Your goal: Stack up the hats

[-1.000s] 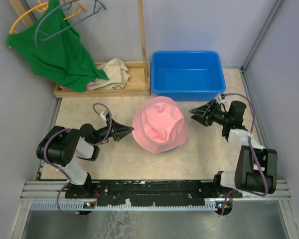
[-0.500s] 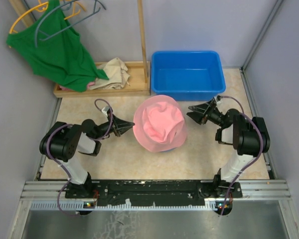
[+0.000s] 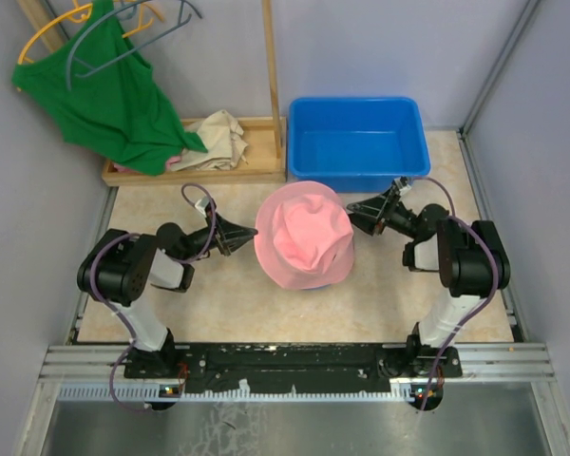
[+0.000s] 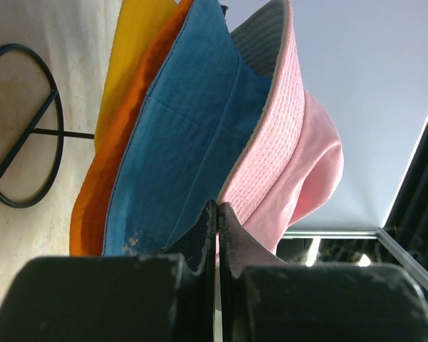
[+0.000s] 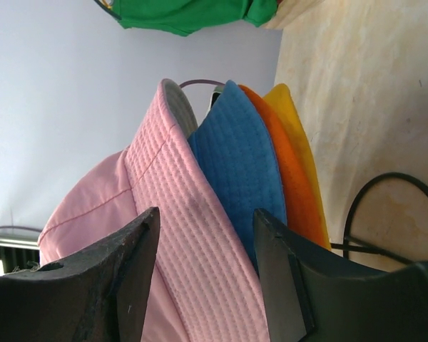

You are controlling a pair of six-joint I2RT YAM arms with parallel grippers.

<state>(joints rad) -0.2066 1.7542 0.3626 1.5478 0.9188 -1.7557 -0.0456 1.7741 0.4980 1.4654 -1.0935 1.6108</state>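
Left gripper [image 4: 215,208] pressed together beside soft pink bucket hat [image 3: 304,237]. Right gripper [image 5: 205,214] spread apart around its brim. Tug may pull hat off.

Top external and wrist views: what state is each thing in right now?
pink hat: top of stack, crown dented
blue hat: under pink
orange hat: under blue
yellow-orange hat: bottom
left end effector: shut, at the brims
right end effector: open, at pink brim
blue bin: empty
green tank top: hanging
beige cloth: crumpled
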